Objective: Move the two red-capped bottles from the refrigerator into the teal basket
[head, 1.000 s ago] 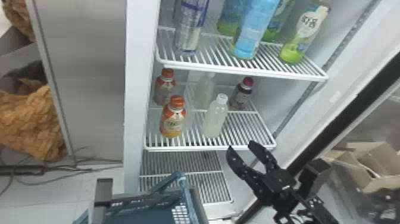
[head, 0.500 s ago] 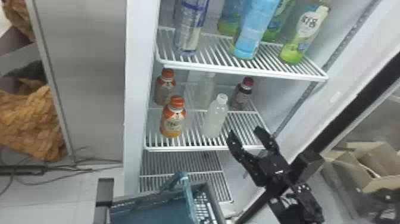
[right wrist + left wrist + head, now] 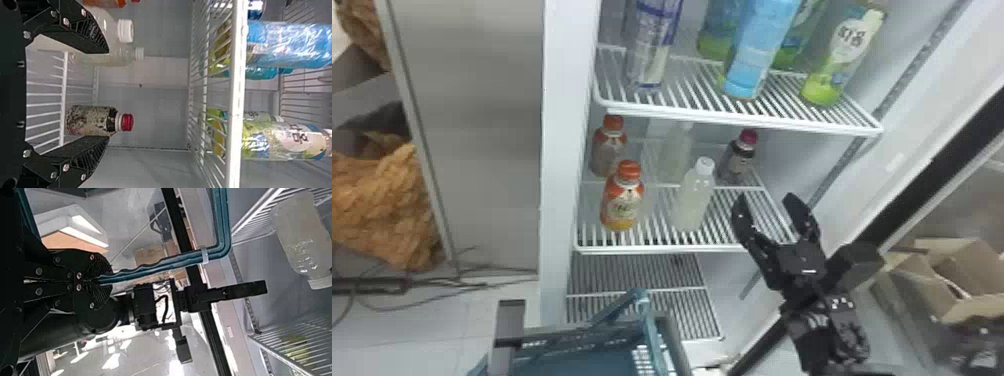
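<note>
Brown crumpled stuff [image 3: 377,210] at the far left, then a grey panel [image 3: 482,100], then the fridge [image 3: 559,150]. Down low in front of that is the teal basket [image 3: 582,362]. In the left wrist view the left gripper [image 3: 102,279] has its fingers pinched together around the basket's handle [image 3: 156,269].

On the middle shelf [image 3: 652,249], going across: an orange-capped bottle [image 3: 622,205] with a similar one [image 3: 608,150] behind it, then a cloudy white-capped bottle [image 3: 693,200] with another pale bottle [image 3: 677,150] behind. Over on the right, toward the back, is the red-capped bottle [image 3: 736,160], dark and standing upright. Taller bottles are up on the shelf above.

The right gripper [image 3: 766,197] is near the right end of the middle shelf, fingers spread wide, nothing in them. From its wrist view the red-capped bottle sits farther in, past the open fingers. Cardboard boxes [image 3: 937,270] at far right.
</note>
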Robot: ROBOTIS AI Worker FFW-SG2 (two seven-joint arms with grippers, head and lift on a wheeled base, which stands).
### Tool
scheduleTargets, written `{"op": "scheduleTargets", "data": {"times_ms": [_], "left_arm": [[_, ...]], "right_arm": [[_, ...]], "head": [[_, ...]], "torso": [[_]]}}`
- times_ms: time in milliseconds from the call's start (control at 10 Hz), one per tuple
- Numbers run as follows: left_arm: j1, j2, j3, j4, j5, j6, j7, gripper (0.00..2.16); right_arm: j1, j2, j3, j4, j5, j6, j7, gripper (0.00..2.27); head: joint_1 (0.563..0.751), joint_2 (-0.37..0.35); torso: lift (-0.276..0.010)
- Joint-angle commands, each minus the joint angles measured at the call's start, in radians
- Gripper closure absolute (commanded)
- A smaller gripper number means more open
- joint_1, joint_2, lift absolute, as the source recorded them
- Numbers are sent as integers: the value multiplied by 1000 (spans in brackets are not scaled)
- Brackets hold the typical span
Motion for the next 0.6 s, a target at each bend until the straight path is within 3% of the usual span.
{"op": "scheduleTargets", "data": {"times_ms": [0, 500], "left_arm": [[-1, 0, -2, 0, 1, 1, 0, 1133], [-6, 0, -2, 0, 3, 3, 0, 1133]], "right_arm": [[-57, -4, -2, 66, 5, -6, -5, 262], [-209, -18, 0, 255, 41, -6, -11, 236]], "head": [[695, -350], [695, -350]], "torso": [[-228], [-228]]}}
